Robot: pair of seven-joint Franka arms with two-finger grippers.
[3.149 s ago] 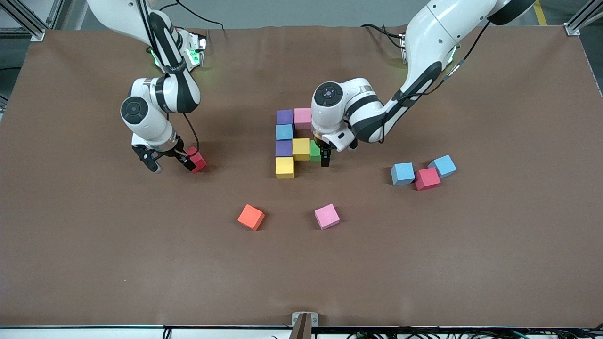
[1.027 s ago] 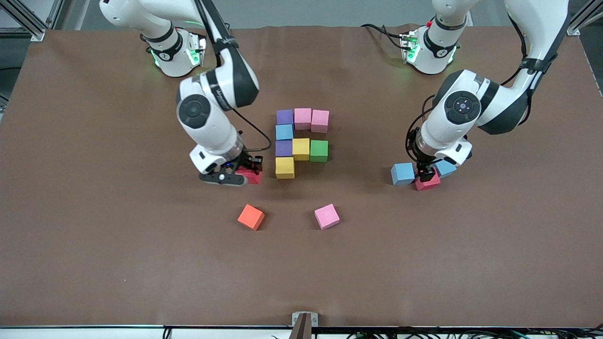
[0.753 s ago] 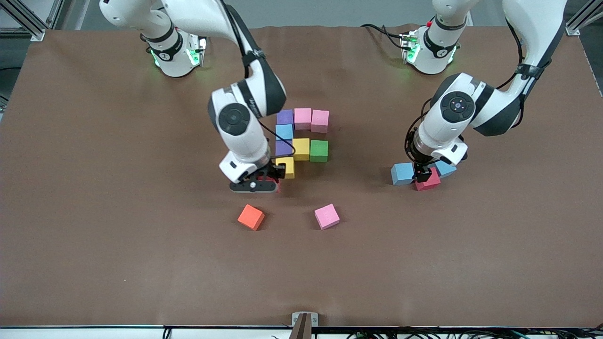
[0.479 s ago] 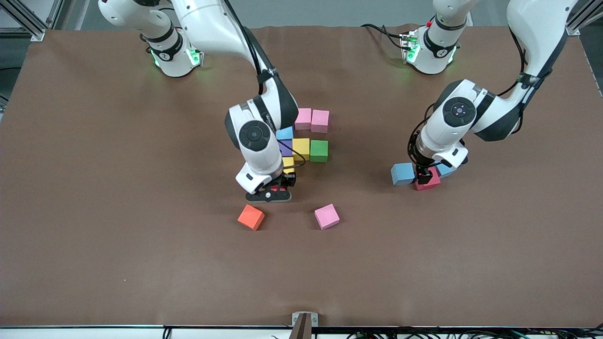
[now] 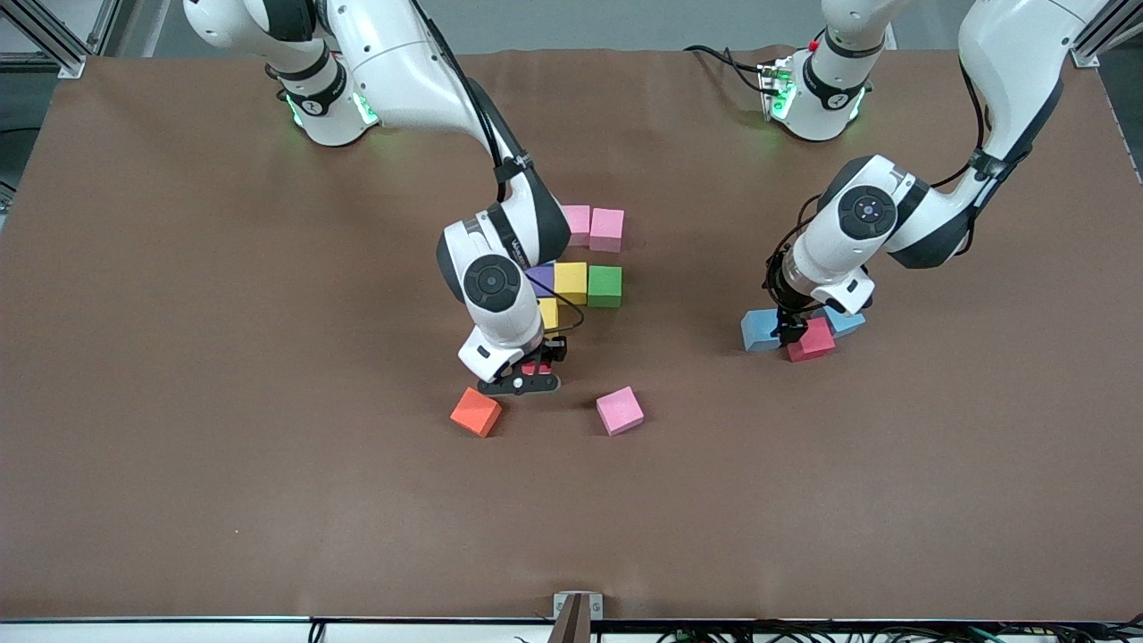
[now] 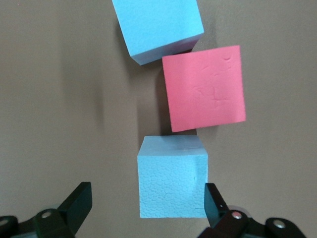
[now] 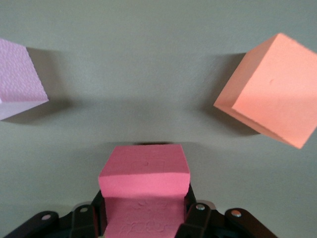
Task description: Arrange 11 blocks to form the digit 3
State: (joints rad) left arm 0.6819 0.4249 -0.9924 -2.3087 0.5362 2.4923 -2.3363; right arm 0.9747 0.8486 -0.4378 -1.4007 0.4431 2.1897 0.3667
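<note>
Right gripper (image 5: 536, 368) carried the red cube (image 7: 144, 179), jaws clamped, past the yellow cube (image 5: 547, 313); left gripper (image 6: 148, 206), jaws spread, hovers above a light blue cube (image 6: 172, 184).

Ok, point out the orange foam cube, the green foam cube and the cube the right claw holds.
Orange foam cube (image 5: 476, 412), front view, top face.
Green foam cube (image 5: 604, 285), front view, top face.
Red foam cube (image 7: 144, 171) in right claw (image 7: 144, 210), right wrist view, top face.

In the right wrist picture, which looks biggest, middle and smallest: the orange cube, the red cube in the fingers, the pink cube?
1. Orange cube
2. Red cube, close second, partly hidden by the fingers
3. Pink cube, cut off at the picture's edge

Nearness to the camera skews this; real sizes may match.
</note>
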